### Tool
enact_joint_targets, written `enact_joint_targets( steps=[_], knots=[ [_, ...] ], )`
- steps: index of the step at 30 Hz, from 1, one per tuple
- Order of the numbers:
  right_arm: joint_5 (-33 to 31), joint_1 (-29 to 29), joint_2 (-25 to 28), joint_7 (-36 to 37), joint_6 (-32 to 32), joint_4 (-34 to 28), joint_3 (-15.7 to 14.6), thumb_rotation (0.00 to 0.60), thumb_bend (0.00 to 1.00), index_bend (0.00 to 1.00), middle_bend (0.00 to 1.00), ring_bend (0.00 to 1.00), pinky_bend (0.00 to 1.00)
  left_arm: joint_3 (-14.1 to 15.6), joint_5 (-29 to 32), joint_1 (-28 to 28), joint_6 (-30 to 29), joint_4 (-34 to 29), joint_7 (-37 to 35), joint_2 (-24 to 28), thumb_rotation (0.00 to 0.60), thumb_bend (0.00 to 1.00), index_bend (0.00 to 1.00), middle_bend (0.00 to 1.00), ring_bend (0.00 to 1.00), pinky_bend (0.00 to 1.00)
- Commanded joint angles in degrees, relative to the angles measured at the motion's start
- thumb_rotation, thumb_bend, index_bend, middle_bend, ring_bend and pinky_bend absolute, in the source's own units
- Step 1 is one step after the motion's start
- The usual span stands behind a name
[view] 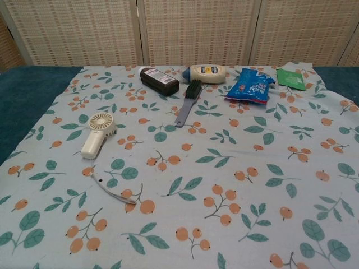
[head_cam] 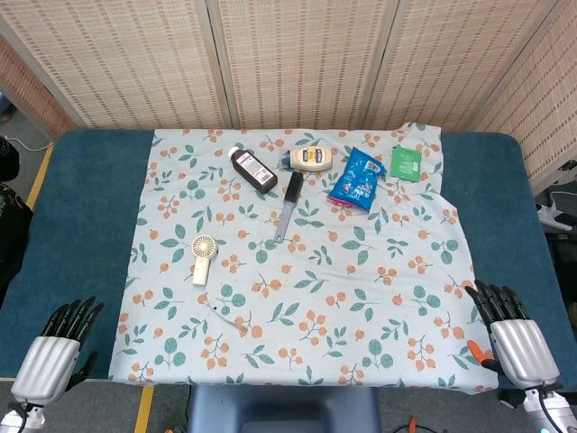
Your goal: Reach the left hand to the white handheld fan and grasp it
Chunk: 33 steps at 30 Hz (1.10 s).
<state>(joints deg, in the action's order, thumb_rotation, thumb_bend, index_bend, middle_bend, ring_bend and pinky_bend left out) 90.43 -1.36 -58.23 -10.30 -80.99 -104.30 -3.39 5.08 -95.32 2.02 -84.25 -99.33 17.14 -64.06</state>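
Observation:
The white handheld fan (head_cam: 203,256) (view: 96,133) lies flat on the floral cloth, left of centre, its round head toward the far side and its handle pointing to the near edge. A thin white cord (head_cam: 227,316) (view: 114,192) trails on the cloth just in front of it. My left hand (head_cam: 56,350) hovers at the near left corner of the table, well short of and left of the fan, holding nothing, fingers extended and apart. My right hand (head_cam: 512,336) hovers at the near right corner, also empty with fingers extended. Neither hand shows in the chest view.
At the far side of the floral cloth (head_cam: 361,307) lie a dark brown bottle (head_cam: 253,170), a mayonnaise bottle (head_cam: 312,159), a grey brush (head_cam: 288,204), a blue snack bag (head_cam: 358,178) and a green packet (head_cam: 407,163). Blue table surface (head_cam: 81,207) flanks the cloth.

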Motion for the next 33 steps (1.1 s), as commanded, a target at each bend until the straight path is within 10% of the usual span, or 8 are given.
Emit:
enact_joint_targets(
  steps=[1, 7, 12, 14, 23, 33],
  knots=[
    [0.0, 0.0, 0.1, 0.1, 0.1, -0.1, 0.0, 0.6, 0.21, 0.0, 0.0, 0.0, 0.0, 0.2, 0.1, 0.2, 0.7, 0.2, 0.5, -0.4, 0.6, 0.41, 0.0, 0.0, 0.0, 0.11],
    [1.0, 0.1, 0.2, 1.0, -1.4, -0.1, 0.4, 0.6, 0.21, 0.0, 0.0, 0.0, 0.0, 0.0, -2.3, 1.8, 1.9, 2.8, -1.2, -3.8, 0.6, 0.45, 0.0, 0.07, 0.03, 0.26],
    [0.7, 0.1, -0.5, 0.1, -1.9, 0.6, 1.0, 0.6, 0.21, 0.0, 0.0, 0.0, 0.0, -2.0, -5.5, 6.0, 4.1, 11.5, -4.8, -12.3, 0.6, 0.61, 0.08, 0.78, 0.64, 0.89],
    [0.7, 0.1, -1.0, -0.3, -2.1, 0.8, 1.2, 0.6, 0.21, 0.0, 0.0, 0.0, 0.0, -2.8, -5.1, 7.7, 6.3, 14.7, -5.5, -15.2, 0.6, 0.67, 0.17, 0.93, 0.79, 0.99],
    [0.4, 0.4, -2.8, -2.8, -3.0, 2.1, 1.7, 0.6, 0.21, 0.0, 0.0, 0.0, 0.0, -6.5, -0.6, 14.5, 15.0, 21.9, -4.1, -22.6, 0.6, 0.91, 0.08, 1.0, 0.91, 1.0],
    [-3.3, -0.1, -3.3, -4.2, -1.6, 2.8, 3.0, 0.6, 0.21, 0.0, 0.0, 0.0, 0.0, -9.3, 3.3, 19.8, 19.4, 25.8, -4.8, -26.4, 0.6, 0.91, 0.08, 1.0, 0.91, 1.0]
  ],
)
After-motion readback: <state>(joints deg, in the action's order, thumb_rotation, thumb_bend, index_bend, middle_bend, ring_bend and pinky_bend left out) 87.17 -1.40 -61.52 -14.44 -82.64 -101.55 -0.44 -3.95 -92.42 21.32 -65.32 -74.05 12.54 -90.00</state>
